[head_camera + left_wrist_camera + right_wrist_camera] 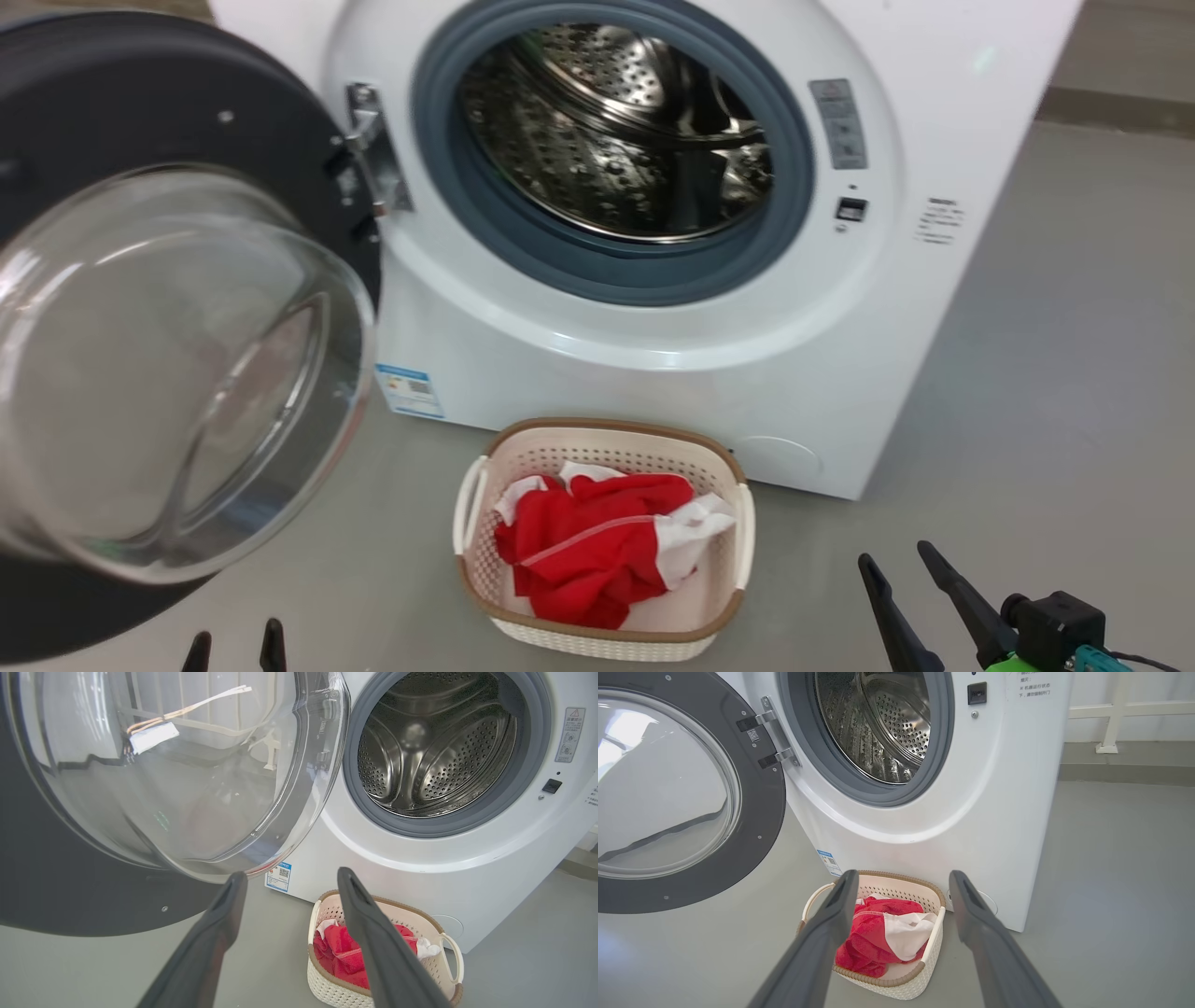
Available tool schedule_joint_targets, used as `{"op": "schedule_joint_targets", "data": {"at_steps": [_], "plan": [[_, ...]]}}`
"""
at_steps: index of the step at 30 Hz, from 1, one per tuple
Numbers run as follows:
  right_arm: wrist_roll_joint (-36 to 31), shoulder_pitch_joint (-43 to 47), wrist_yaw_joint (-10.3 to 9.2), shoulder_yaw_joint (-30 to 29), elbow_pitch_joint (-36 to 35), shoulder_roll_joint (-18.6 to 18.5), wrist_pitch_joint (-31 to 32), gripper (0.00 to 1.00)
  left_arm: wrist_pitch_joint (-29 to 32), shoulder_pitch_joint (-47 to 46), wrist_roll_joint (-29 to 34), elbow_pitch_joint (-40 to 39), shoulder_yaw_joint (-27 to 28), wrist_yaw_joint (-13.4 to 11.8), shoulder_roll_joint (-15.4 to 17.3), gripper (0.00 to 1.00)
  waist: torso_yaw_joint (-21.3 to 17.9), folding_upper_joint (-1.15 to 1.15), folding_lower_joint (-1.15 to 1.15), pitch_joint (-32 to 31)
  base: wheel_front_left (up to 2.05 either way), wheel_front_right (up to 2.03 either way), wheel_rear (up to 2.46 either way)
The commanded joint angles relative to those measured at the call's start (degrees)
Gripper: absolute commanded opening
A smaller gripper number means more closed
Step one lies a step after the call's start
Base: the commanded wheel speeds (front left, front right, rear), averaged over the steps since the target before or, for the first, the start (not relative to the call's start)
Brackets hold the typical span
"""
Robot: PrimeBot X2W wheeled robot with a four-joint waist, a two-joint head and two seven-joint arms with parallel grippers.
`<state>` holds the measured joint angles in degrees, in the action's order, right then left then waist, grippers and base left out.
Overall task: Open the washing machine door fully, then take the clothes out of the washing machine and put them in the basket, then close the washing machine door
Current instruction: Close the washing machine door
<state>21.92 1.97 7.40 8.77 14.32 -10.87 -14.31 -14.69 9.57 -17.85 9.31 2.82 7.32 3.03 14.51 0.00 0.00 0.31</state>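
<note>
The red-and-white fabric garment lies in the cream perforated plastic basket, six o'clock of the white front-loading washing machine. The left gripper and right gripper hang with jaws spread, empty. Likely next: pick up the garment with the right gripper, leaving the black-rimmed round glass door, at nine o'clock, open.

The left gripper has two long fingers of matt dark grey, broad at the base and narrowing to blunt, rounded tips. Near the tip, each inner face carries a shallow recessed strip with a raised edge. The right gripper is built the same, with smooth, plain grey surfaces. In the head view its fingers look almost black and spike-like. Behind them sits a small black boxy block with a round stub on one side, a bright green piece beneath it, a teal connector and a thin black cable leading to the frame's edge.
</note>
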Motion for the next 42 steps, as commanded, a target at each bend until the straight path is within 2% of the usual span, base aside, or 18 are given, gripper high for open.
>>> {"op": "schedule_joint_targets", "data": {"at_steps": [1, 12, 21, 32, 33, 34, 35, 39, 42], "plan": [[0.8, -1.67, 0.09, 1.7, -0.97, -0.78, -0.69, 1.0, -0.31, -0.17, 0.06, -1.23, 1.93, 0.17, 0.05, 1.0, 4.88, 0.0, 0.0, -1.94, 0.0, 0.0, 0.0], [1.69, -2.09, 0.09, 3.75, -0.3, 0.05, -0.69, 1.0, -0.31, 0.81, -0.46, -1.29, 0.96, 0.17, -0.13, 1.0, 13.41, 0.0, 0.0, -2.68, 0.0, 0.0, 0.0], [2.43, -6.12, 0.09, 8.43, 1.74, -0.39, -0.69, 1.0, -0.31, 1.23, -2.9, -2.78, 1.89, -0.1, -0.14, 1.0, 14.65, 0.0, 0.0, -1.08, 0.0, 0.0, 0.0], [3.06, -8.85, 0.09, 10.4, 3.15, -0.96, -0.69, 1.0, -0.31, 1.14, -4.86, -4.01, 1.23, -1.19, -0.14, 1.0, 15.1, 0.0, 0.0, 0.16, 0.0, 0.0, 0.0], [3.15, -8.87, 0.09, 10.43, 3.17, -1.01, -0.69, 1.0, -0.31, 0.85, -5.69, -4.44, 1.18, -1.1, -0.14, 0.79, 15.03, 0.0, 0.0, 0.09, 0.0, 0.0, 0.0], [3.17, -8.82, 0.09, 10.39, 3.17, -1.0, -0.69, 1.0, -0.31, 0.71, -6.24, -4.68, 1.2, -1.03, -0.14, 0.33, 14.99, 0.0, 0.0, 0.05, 0.0, 0.0, 0.0], [3.19, -8.73, 0.09, 10.34, 3.15, -0.98, -0.69, 1.0, -0.31, 0.49, -6.67, -5.02, 1.22, -0.94, -0.14, 0.0, 14.94, 0.0, 0.0, 0.03, 0.0, 0.0, 0.0], [3.13, -7.83, 0.09, 9.61, 3.0, -0.71, -0.69, 1.0, -0.31, -1.46, -7.96, -8.31, 2.71, -0.44, -0.15, 0.0, 14.71, 0.0, 0.0, -0.2, 0.0, 0.0, 0.0], [2.94, -6.93, 0.09, 8.68, 2.59, -0.51, -0.69, 1.0, -0.31, -4.24, -7.51, -13.08, 5.85, -0.09, -0.15, 0.0, 14.51, 0.0, 0.0, -0.32, 0.0, 0.0, 0.0]]}}
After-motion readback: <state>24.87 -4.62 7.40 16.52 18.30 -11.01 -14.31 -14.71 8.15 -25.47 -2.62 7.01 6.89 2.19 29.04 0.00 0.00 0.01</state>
